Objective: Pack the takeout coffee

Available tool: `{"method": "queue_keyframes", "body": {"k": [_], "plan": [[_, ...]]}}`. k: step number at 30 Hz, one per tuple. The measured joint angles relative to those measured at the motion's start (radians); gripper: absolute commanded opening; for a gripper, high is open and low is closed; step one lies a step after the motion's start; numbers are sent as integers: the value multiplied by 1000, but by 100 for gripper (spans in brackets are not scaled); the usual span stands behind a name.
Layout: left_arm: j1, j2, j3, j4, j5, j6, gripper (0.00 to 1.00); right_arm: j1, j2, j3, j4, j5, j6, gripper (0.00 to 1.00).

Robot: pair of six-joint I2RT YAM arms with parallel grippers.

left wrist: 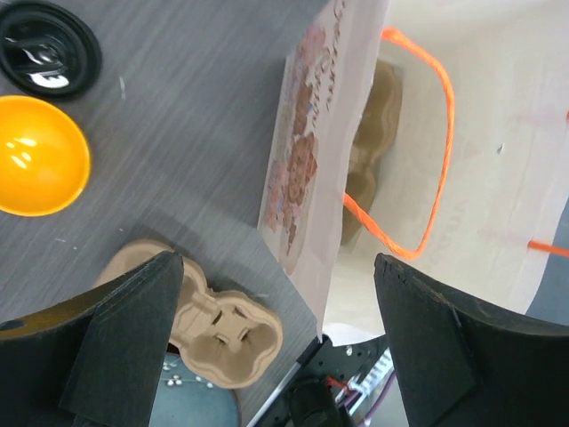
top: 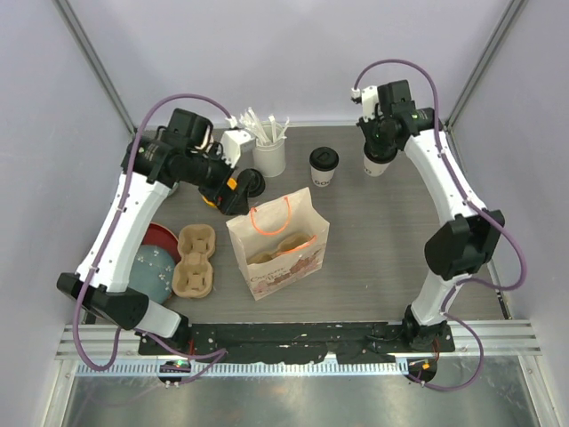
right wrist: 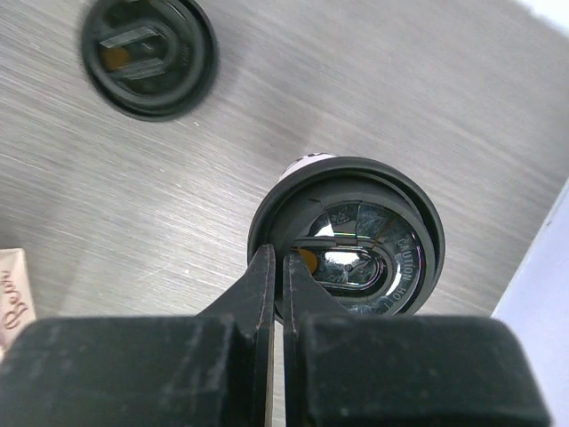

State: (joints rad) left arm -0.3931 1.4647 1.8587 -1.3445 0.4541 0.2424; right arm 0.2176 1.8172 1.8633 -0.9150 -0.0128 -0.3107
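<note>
Two white paper cups with black lids stand at the back of the table. My right gripper (top: 377, 151) is shut on the lid rim of the right cup (top: 375, 165); in the right wrist view the fingers (right wrist: 267, 285) pinch the near edge of that lid (right wrist: 364, 236). The other capped cup (top: 324, 166) stands to its left, apart, and also shows in the right wrist view (right wrist: 147, 53). A paper bag with orange handles (top: 277, 242) stands open mid-table with a pulp cup carrier inside (left wrist: 373, 116). My left gripper (top: 231, 200) is open and empty, above the table left of the bag (left wrist: 311, 133).
A second pulp cup carrier (top: 196, 260) lies left of the bag, beside a red plate and a teal plate (top: 153, 267). A loose black lid (left wrist: 44, 53) and an orange round thing (left wrist: 36, 169) lie under the left arm. A white holder with stirrers (top: 269, 151) stands at the back.
</note>
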Motion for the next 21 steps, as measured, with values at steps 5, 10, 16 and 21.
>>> {"method": "queue_keyframes", "body": {"k": [5, 10, 16, 21], "plan": [[-50, 0, -74, -5, -46, 35, 84, 103, -94, 126, -85, 30, 11, 1], [-52, 0, -101, -7, -66, 39, 75, 268, -151, 271, -177, 38, 25, 1], [-52, 0, -132, -7, -58, 29, 55, 430, -182, 381, -259, -21, 41, 1], [-52, 0, -156, -4, -37, 17, 13, 489, -241, 390, -268, -129, 58, 1]]}}
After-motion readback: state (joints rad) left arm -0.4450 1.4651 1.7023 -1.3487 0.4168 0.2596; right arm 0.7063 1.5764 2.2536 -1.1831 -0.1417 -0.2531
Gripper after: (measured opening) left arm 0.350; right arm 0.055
